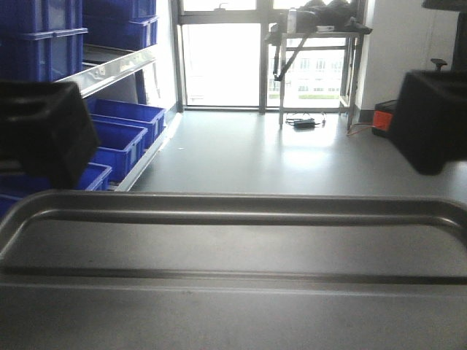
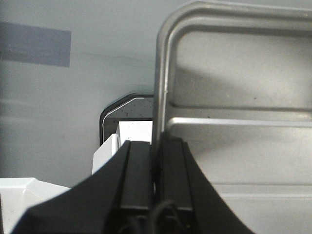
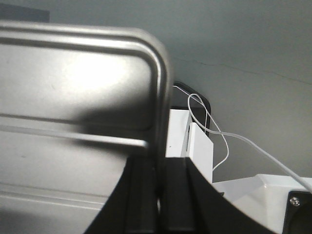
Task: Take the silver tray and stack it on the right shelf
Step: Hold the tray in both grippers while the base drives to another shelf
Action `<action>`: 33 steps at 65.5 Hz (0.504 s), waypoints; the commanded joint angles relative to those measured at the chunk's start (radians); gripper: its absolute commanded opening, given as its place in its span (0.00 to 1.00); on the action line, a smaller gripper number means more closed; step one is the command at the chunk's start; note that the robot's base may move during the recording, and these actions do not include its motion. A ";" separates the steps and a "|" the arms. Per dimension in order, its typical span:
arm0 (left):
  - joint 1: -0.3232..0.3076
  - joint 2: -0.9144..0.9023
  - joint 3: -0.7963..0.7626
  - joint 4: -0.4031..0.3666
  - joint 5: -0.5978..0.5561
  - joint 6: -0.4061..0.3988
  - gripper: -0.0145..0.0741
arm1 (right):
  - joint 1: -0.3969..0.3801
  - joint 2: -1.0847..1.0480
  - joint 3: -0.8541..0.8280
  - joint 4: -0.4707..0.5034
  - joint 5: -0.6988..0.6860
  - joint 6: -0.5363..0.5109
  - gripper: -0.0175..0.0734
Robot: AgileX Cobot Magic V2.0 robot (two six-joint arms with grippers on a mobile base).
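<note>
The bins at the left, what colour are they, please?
Blue bins, best in the exterior front-facing view.

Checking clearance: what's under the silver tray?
Past the rims of the silver tray, clamped by the left gripper and right gripper, grey floor and white robot housing show below. Straight beneath its middle is covered.

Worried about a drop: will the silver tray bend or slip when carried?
Probably stiff: the silver tray has a raised rim and ribs, and looks flat between left gripper and right gripper. Likely slippery: smooth shiny metal, pinched only at thin rims.
</note>
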 commanded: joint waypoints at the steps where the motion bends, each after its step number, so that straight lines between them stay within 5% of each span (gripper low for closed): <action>1: 0.000 -0.023 -0.020 0.054 0.215 0.000 0.06 | -0.002 -0.018 -0.021 -0.051 0.167 -0.009 0.26; 33: 0.000 -0.023 -0.020 0.054 0.215 0.000 0.06 | -0.002 -0.018 -0.022 -0.051 0.168 -0.009 0.26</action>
